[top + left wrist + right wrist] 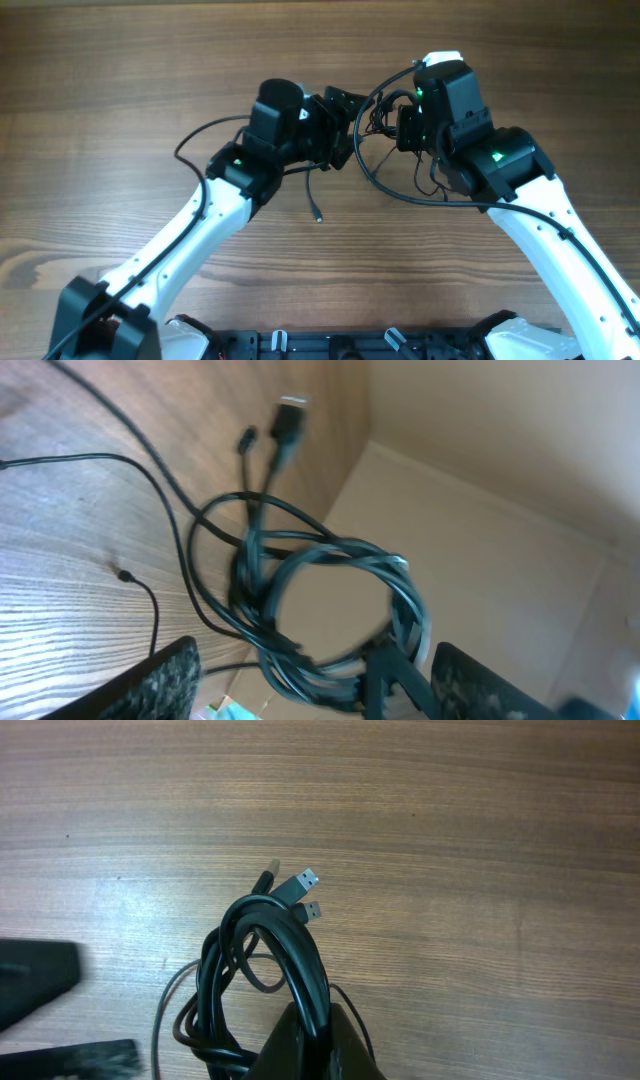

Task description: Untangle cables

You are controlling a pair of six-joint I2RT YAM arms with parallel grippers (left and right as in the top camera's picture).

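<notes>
Both arms lean in over the middle of the wooden desk (150, 60), their heads nearly meeting. Nothing else lies on the wood. The only other clutter is the thicker arm wiring (195, 140), which loops out beside the left arm and is easy to confuse with the work itself.

The cables (370, 118) are bunched in a dark coil in the narrow gap between the two heads. The right end effector (320, 1032) is clamped on several strands of that coil (262, 970), with the loops arching up and away from its tips. The USB plugs (306, 880) poke out past the top of the bundle.

The left end effector (315, 660) has its fingers (150, 680) spread wide apart. The ring of cord (330, 600) sits just ahead of them and partly between them. I cannot tell whether either finger touches it.

From above, one thin tail (315, 200) trails off the bundle toward the near side of the desk.
</notes>
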